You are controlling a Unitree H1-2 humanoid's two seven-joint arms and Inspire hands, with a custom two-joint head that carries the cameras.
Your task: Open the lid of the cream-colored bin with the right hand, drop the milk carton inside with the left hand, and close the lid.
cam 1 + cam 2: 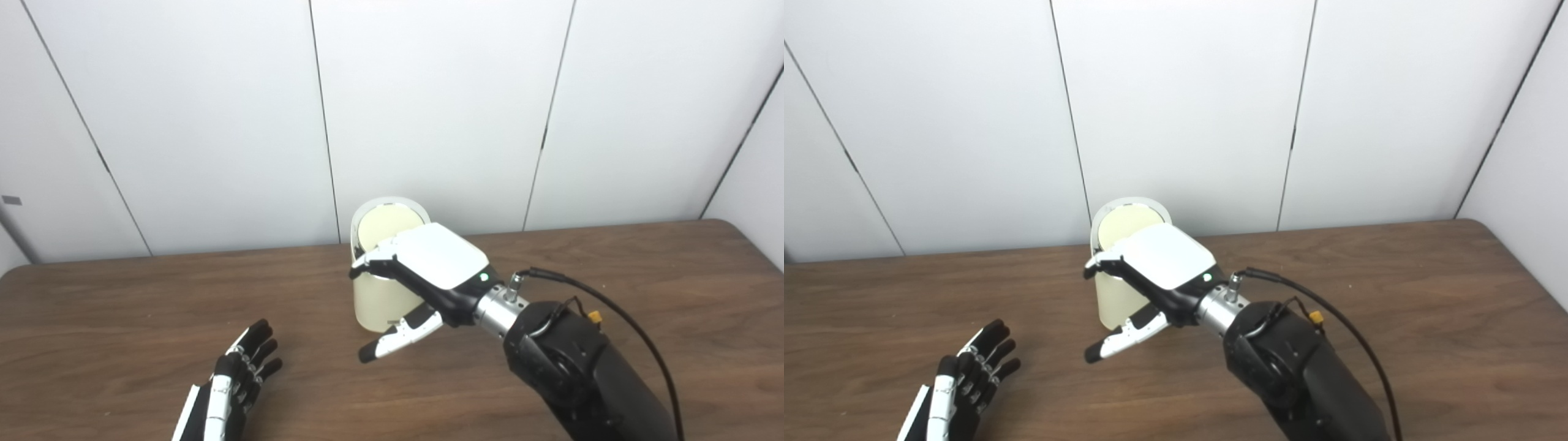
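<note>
Right hand (429,269) rests on bin (380,300) rim, fingers spread, propping lid (389,223) up; my left hand (236,380) lies open, empty; no carton visible.

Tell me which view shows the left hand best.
The left eye view: the left hand lies open near the bottom edge, with its fingers and more of its back in frame. The right eye view shows the same hand nearer the left corner, cut off sooner by the frame.

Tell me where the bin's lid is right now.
The lid stands raised at the back of the cream-colored bin, mid-table near the wall, just behind the right hand over its rim.
</note>
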